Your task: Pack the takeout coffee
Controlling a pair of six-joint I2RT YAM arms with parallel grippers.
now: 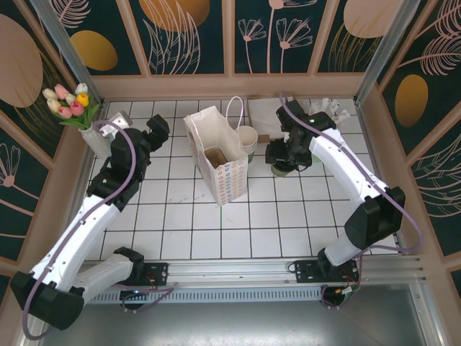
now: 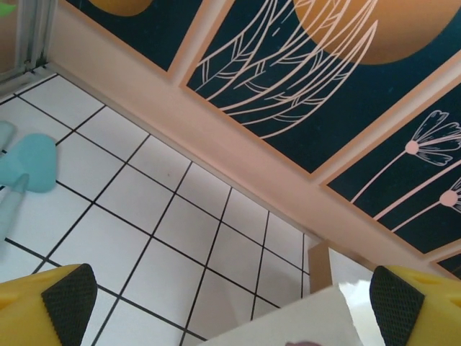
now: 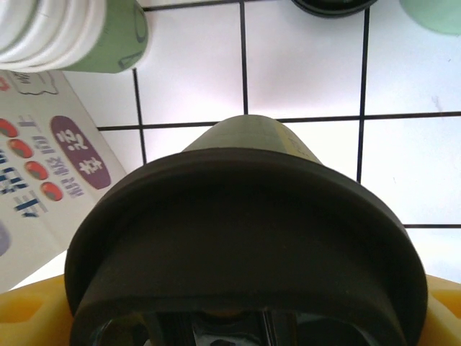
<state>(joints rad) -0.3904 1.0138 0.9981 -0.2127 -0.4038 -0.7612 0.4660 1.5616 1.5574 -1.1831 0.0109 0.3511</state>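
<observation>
The takeout coffee (image 3: pixel 248 231), a dark green paper cup under a round black lid, sits between the yellow fingers of my right gripper (image 3: pixel 238 313), and the lid spans from one finger to the other. From above, the right gripper (image 1: pixel 286 155) holds the takeout coffee (image 1: pixel 282 169) well above the tiles just right of the white paper bag (image 1: pixel 220 169), which stands open at the middle. My left gripper (image 1: pixel 155 130) hovers left of the bag, near the back wall. Its fingers (image 2: pixel 68 303) are wide apart with nothing between them, over tiles and the bag's edge (image 2: pixel 288 324).
A stack of paper cups (image 1: pixel 248 138) lies right behind the bag, close to the held cup. A pale mint cup of white sticks (image 1: pixel 328 112) and napkins (image 1: pixel 265 115) sit at the back right. A vase of tulips (image 1: pixel 72 104) stands at the back left corner.
</observation>
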